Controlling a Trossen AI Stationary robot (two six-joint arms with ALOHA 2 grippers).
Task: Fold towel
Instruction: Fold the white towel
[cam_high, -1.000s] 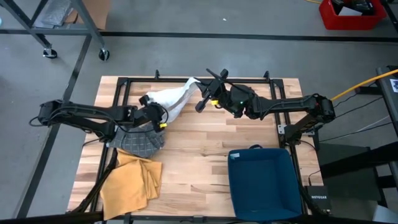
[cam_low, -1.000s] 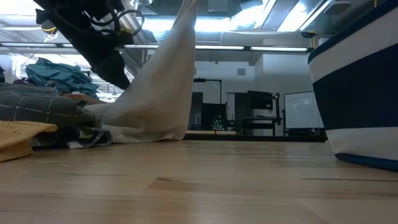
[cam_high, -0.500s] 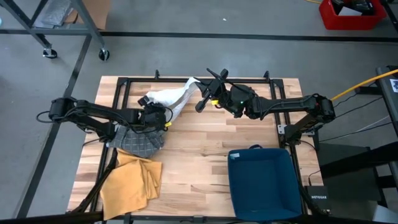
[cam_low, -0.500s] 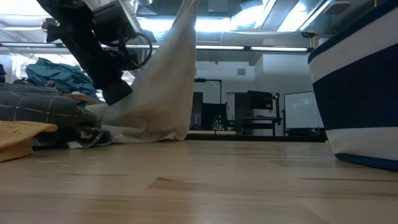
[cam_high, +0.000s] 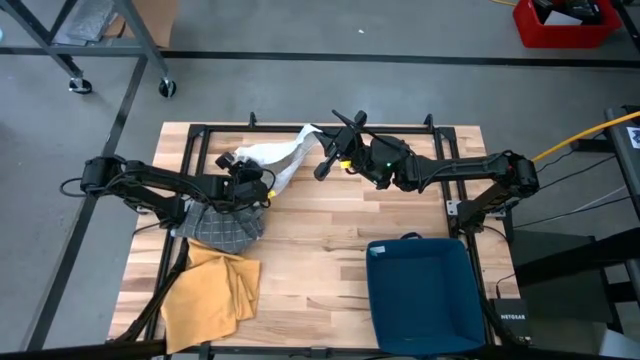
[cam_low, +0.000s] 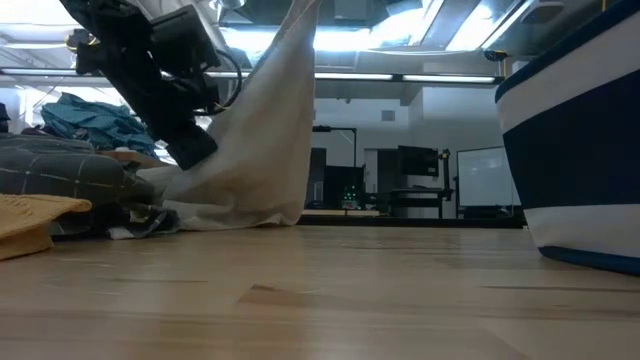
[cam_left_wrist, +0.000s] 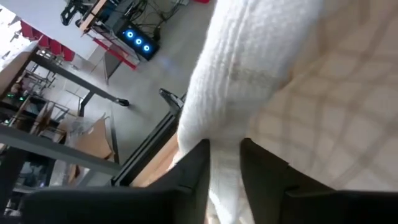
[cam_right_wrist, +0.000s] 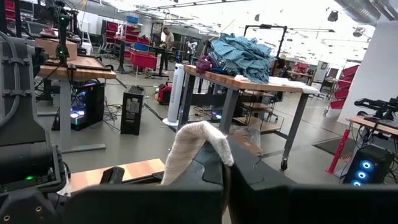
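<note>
A white towel (cam_high: 270, 155) hangs slanting from my right gripper (cam_high: 320, 143), high over the table's far middle, down to the table; its lower end (cam_low: 235, 212) lies bunched on the wood. The right gripper (cam_right_wrist: 225, 167) is shut on the towel's top end. My left gripper (cam_high: 256, 180) stands low at the towel's lower left part, in front of the hanging cloth (cam_low: 265, 130) in the low view. In its wrist view a thick ridge of towel (cam_left_wrist: 249, 68) runs down between its fingers (cam_left_wrist: 225, 168). My left gripper pinches a thick, rolled ridge of the towel (cam_left_wrist: 225, 152) between its two fingers (cam_left_wrist: 196, 168), several layers. It comes from the table's left, slanting down. The cloth runs taut from there up toward the other gripper. My right gripper pinches the towel's top end (cam_right_wrist: 198, 138) between its shut fingers, held about level and pointing toward the table's left. The end arches over the fingertips, lifted clear, and the rest hangs below.
A grey checked cloth (cam_high: 225, 225) is heaped just near of the left gripper, and a yellow cloth (cam_high: 212, 290) lies at the near left. A dark blue bin (cam_high: 420, 292) stands at the near right. Bare wood lies in the middle (cam_high: 320, 220).
My left gripper has moved sideways and tipped nose-down at the towel's lower part. The towel's lower left part has drawn in narrower; its top end stays where it was in the right gripper.
</note>
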